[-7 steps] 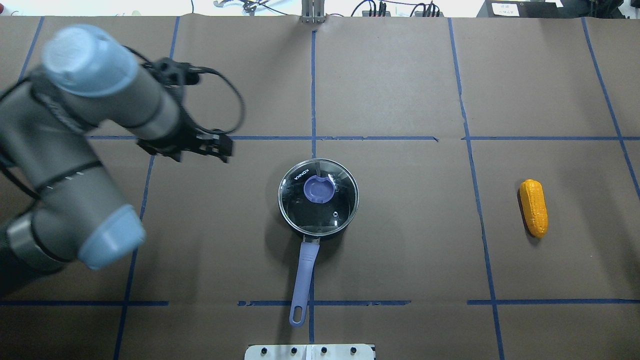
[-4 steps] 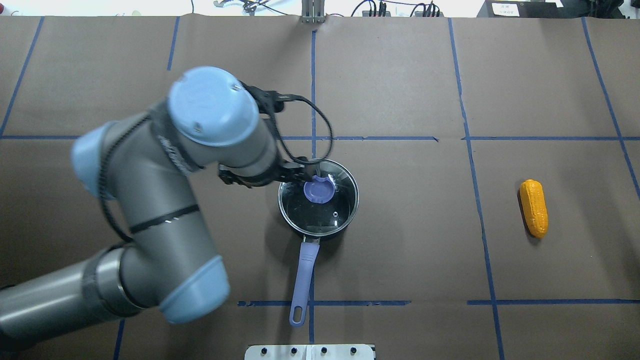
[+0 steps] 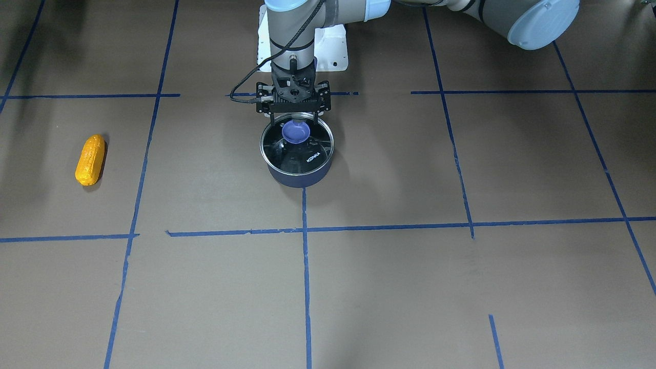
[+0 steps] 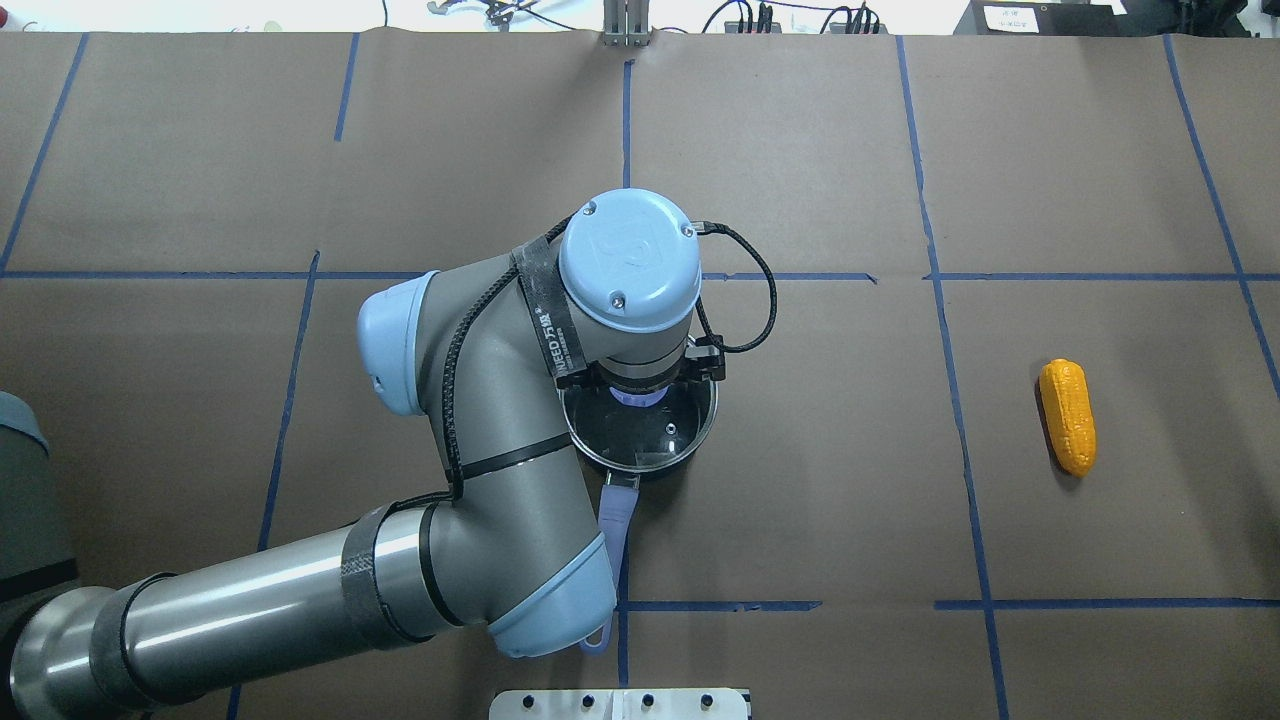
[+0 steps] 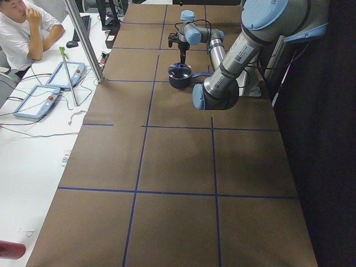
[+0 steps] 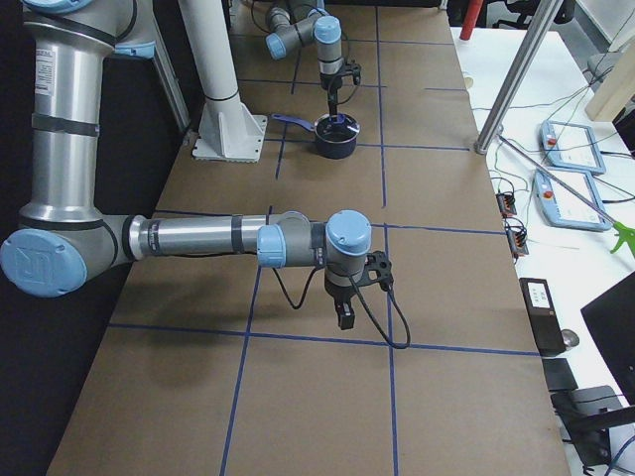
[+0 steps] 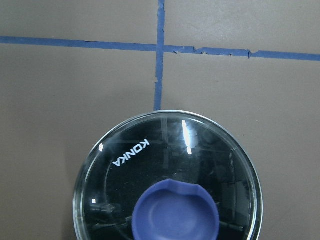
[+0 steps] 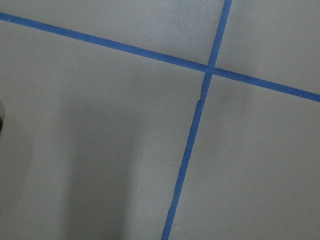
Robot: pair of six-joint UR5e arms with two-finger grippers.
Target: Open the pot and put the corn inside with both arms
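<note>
Exterior front-facing view, left fingers (image 3: 315,117) open astride blue knob (image 3: 295,132) of round glass lid (image 3: 313,154) on dark navy saucepan (image 3: 300,179), yellow-orange corn cob (image 3: 90,159) lying well apart on bench (image 3: 410,282), right fingers (image 6: 343,319) open-or-closed state cannot be told.

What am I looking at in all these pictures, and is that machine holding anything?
A robot's left arm and right arm work at a table, filmed at one moment from above, in front, both ends, and each wrist. On it are a dark pot, its glass lid on, and a corn cob lying apart. The left gripper hangs open over the lid's blue knob, holding nothing. The right gripper hovers elsewhere; open or shut, I cannot tell.
</note>
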